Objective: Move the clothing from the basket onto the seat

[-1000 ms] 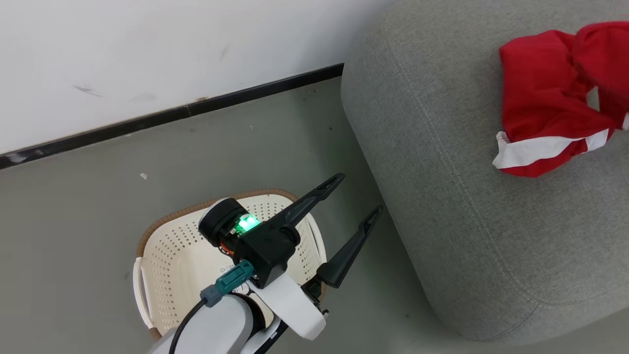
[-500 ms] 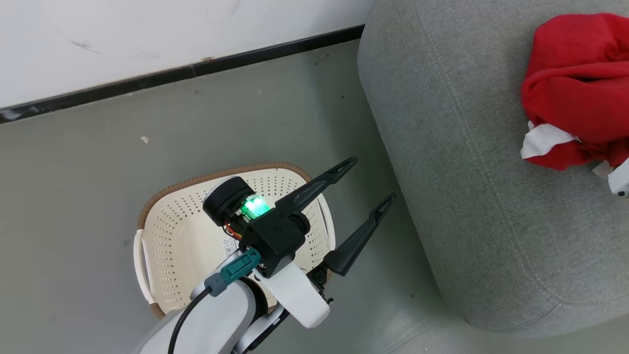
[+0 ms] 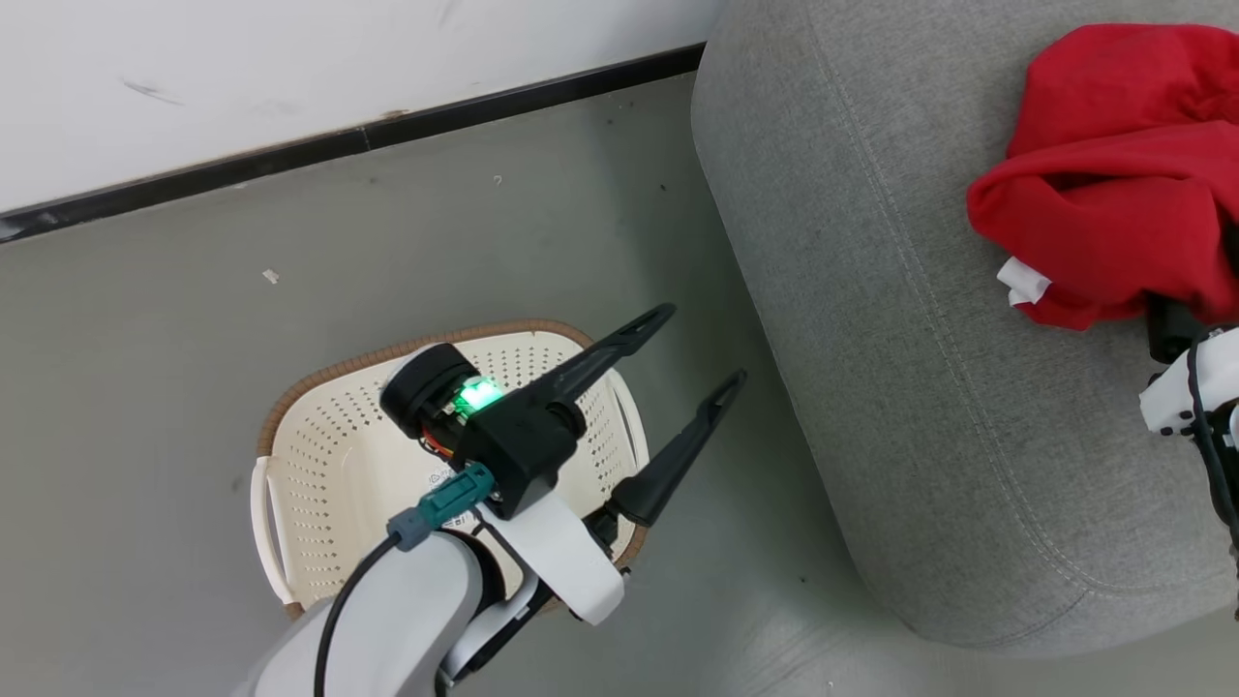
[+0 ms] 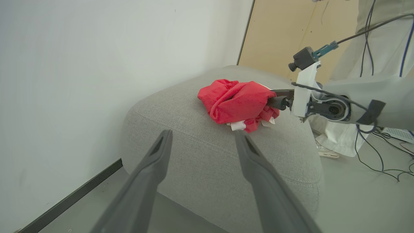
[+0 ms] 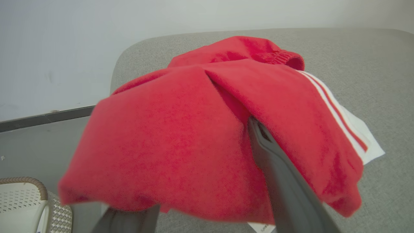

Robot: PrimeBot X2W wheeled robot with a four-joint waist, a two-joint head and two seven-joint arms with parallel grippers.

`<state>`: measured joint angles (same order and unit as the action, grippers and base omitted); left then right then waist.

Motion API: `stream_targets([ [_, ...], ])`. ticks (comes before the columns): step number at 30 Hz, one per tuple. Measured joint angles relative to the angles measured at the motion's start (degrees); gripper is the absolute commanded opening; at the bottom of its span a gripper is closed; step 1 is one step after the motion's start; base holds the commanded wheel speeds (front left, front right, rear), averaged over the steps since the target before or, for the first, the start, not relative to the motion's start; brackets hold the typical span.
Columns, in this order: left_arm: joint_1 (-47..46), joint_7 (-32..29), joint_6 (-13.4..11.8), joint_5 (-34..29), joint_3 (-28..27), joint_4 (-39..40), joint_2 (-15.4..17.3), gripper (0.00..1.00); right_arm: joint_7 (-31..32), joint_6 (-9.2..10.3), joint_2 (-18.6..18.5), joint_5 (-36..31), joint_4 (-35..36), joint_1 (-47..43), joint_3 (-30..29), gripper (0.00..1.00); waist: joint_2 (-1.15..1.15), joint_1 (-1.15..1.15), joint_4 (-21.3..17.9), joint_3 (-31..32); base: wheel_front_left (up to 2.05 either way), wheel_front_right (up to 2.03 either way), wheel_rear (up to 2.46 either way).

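The clothing (image 3: 1113, 174) lay on the seat (image 3: 920, 387) as one bunched red heap, near the seat's rounded end but clear of its edge. From the left wrist view the heap was wider than tall, and its long axis ran across the cushion toward the right end effector (image 4: 278, 98). A white band showed at the low edge on that side. In the right wrist view a white band with thin red stripes ran slantwise down the right flank of the fabric, with a white tag lying flat on the grey weave below it. The folds were too crumpled to tell the two garments apart. The right end effector reached into the heap level with the cushion. Its fingers (image 5: 284, 181) stood apart and the red cloth was draped over the tip of the left one only, not pinched between them. The left end effector (image 3: 705, 343) hung over the floor (image 3: 145, 387) between seat and basket (image 3: 387, 356), jaws wide apart and holding nothing, pointing toward the seat. The basket stood upright on the floor just beside the seat, under the left forearm, with the sticker on its bottom in sight. Behind it a dark skirting (image 3: 290, 160) ran along a white wall (image 3: 290, 68).
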<state>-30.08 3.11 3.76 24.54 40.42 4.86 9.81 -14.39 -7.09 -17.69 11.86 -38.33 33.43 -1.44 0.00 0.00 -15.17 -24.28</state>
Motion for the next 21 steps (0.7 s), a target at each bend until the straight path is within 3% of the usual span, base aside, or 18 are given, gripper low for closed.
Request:
stream_targets([
  [7,0.1,1.2,-0.1,0.2,-1.9,-1.3,1.1,1.0,0.0,0.0,0.1,0.0,6.5,-3.2,-1.5,1.0,0.0,0.0,-0.7,1.1,0.0,0.0,0.0],
  [14,1.6,3.3,-0.7,2.5,-4.6,-2.1,-0.1,1.0,-0.1,0.0,0.8,-0.3,10.7,-7.1,-3.0,1.0,0.0,0.0,-1.3,2.5,0.0,0.0,0.0],
  [21,4.2,6.0,-2.5,3.8,-8.1,-3.9,1.0,1.0,-0.1,0.0,1.7,-1.4,16.1,-11.1,-3.2,1.0,0.0,0.0,-1.5,4.6,0.0,0.0,0.0],
])
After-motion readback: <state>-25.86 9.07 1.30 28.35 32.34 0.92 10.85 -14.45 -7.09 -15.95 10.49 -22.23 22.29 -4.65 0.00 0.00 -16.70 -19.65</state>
